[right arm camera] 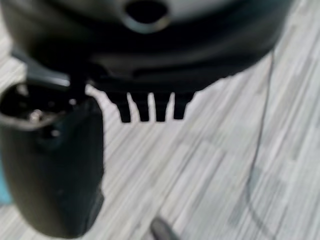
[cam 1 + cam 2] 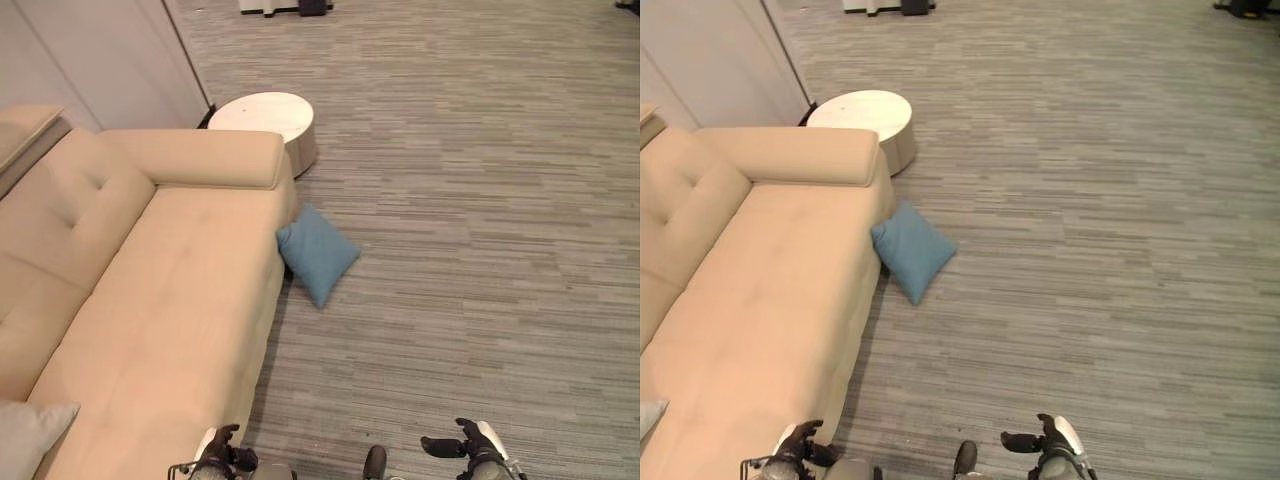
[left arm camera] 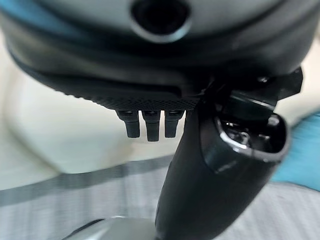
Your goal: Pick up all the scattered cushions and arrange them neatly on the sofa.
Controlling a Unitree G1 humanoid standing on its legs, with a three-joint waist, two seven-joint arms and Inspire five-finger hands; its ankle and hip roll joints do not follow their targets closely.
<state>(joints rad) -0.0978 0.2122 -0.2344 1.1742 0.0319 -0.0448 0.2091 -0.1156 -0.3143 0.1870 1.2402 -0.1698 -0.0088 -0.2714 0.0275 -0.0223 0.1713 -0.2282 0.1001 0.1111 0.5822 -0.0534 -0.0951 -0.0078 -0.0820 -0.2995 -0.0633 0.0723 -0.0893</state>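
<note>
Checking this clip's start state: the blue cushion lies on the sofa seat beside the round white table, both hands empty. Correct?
Not quite. The left eye view shows the blue cushion on the floor, leaning against the sofa front. The round white table and empty left hand and right hand are right.

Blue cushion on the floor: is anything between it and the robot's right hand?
No. In the left eye view, only bare grey carpet lies between the blue cushion and the right hand.

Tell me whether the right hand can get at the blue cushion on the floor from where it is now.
Probably not yet. The right hand hangs low near the robot, empty, while the blue square fabric cushion leans against the beige sofa well ahead. Bare carpet lies between, so stepping closer should do.
</note>
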